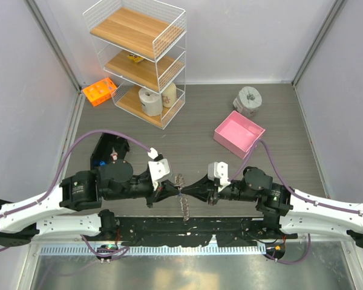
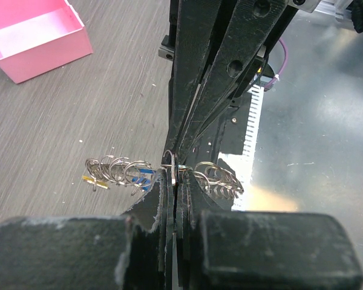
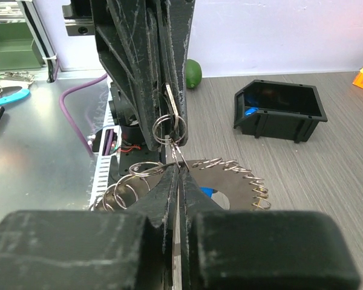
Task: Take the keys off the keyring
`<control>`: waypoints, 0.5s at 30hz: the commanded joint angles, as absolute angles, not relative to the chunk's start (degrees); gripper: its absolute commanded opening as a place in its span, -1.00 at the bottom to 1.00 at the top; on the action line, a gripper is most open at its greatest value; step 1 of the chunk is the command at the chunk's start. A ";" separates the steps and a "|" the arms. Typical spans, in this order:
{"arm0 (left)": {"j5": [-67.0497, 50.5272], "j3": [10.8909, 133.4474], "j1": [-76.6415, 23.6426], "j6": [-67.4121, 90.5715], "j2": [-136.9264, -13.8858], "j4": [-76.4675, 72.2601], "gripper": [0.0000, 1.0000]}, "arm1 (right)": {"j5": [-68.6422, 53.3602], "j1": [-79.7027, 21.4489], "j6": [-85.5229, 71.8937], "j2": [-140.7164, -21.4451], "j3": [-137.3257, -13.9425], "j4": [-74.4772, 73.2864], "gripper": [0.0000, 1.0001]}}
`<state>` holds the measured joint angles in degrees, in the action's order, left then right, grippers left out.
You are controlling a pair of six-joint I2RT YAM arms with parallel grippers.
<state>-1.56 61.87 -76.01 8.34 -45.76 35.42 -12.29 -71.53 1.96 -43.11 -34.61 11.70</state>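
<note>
Black fingers of the left claw fill the bottom of the left wrist view, clenched tip to tip on one silvery loop of the keyring, which runs across the middle of that frame as a row of wire loops. The right claw comes down from the top of the same view, equally pressed together, and meets the ring at almost the same spot. In its own wrist view a thin silvery bit of the ring runs into its closed tips. The keys hang among the loops left of the grip: a blue head shows beside the fingers and a small yellow one sits at the far left end, but I cannot make out the others. From above, the ring stands on edge at centre frame, slightly below the middle, between the two claw tips and well above the table. A pink box lies open up and to the right of the ring, with a grey tape roll beyond it. A black bin sits to the left behind the left arm. At the upper left stands a white wire shelf rack with wooden boards, and an orange rack lies beside its foot.
</note>
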 commanded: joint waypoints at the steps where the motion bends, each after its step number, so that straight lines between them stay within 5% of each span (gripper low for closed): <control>1: -2.64 64.69 -76.20 8.09 -45.97 32.61 -1.00 | -13.71 -71.81 2.55 -41.66 -37.53 14.41 -0.90; 15: -2.11 66.97 -76.11 8.61 -48.16 37.52 -1.00 | -13.45 -72.95 6.85 -43.06 -42.71 3.89 -0.90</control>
<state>-1.63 63.53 -76.01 8.58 -47.22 36.80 -12.99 -72.12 3.97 -42.52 -37.21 6.09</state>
